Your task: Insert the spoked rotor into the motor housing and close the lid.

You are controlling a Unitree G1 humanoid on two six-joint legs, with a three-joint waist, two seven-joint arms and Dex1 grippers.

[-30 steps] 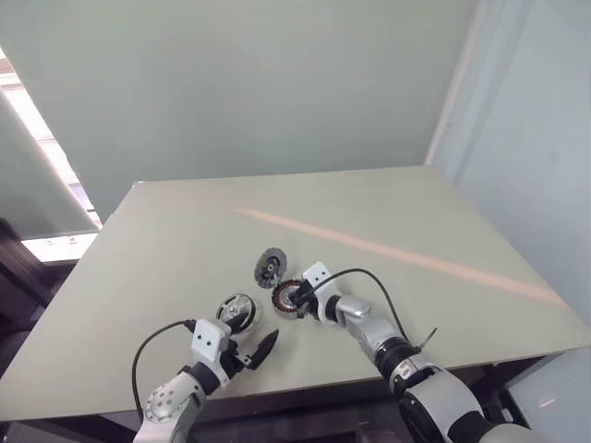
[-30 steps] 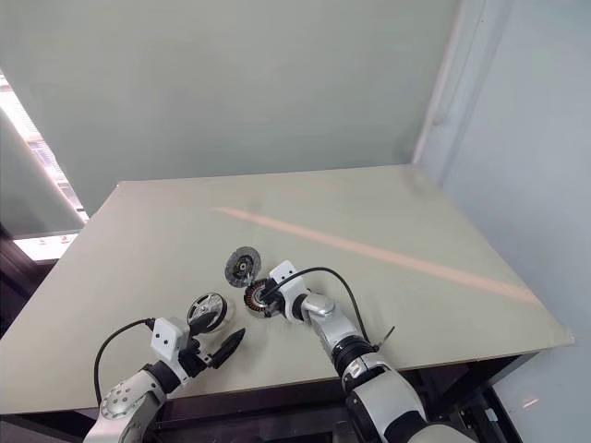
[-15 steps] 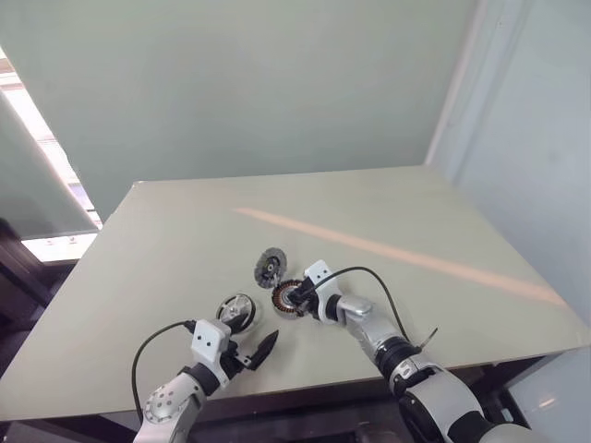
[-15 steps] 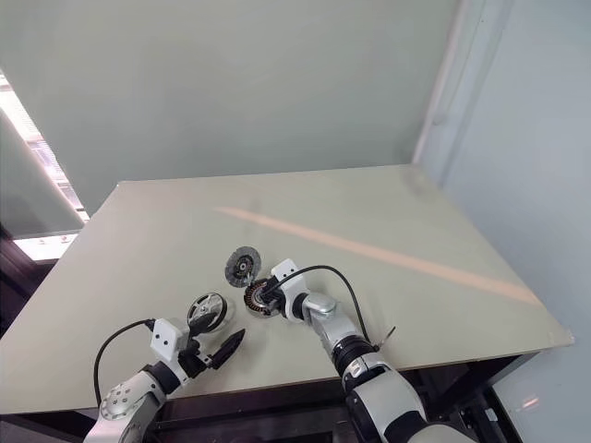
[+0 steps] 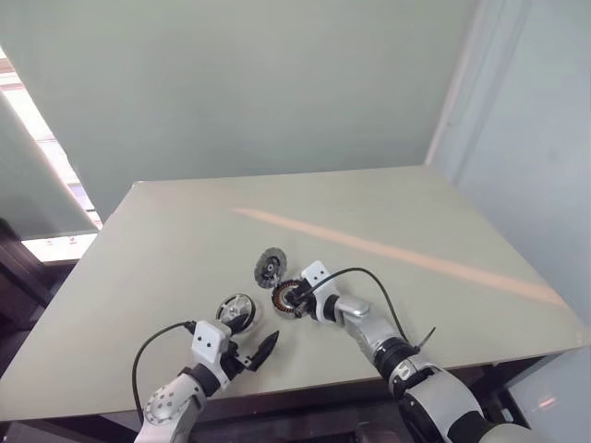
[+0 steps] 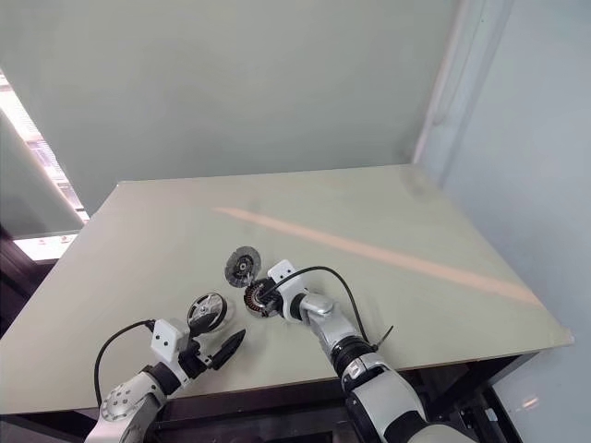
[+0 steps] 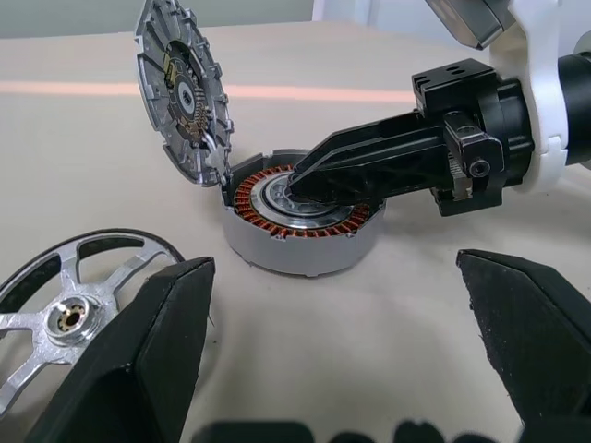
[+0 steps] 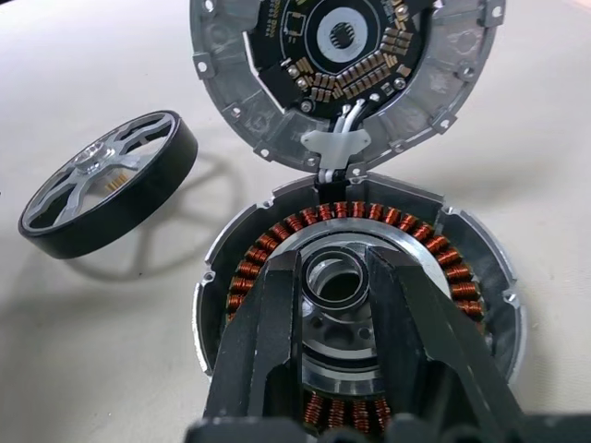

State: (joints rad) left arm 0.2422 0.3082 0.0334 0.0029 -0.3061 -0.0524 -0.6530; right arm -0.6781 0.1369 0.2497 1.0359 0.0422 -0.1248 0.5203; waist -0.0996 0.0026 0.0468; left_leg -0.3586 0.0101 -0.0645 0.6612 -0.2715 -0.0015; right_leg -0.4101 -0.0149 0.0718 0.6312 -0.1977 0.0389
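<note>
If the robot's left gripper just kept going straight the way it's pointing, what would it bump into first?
Most likely the motor housing, which sits straight ahead between the left gripper's open fingers, with bare table in between. The spoked rotor lies off to one side, probably missed.

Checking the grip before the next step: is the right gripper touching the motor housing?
Touching. The right wrist view shows the right gripper fingertips clamped on the motor housing's central hub.

The right end effector [image 8: 334,277] hides the near windings of the motor housing [image 8: 462,286]; the spoked rotor [image 7: 65,318] is cut off at the left wrist view's edge; the lid [image 8: 443,83] is cropped above.
</note>
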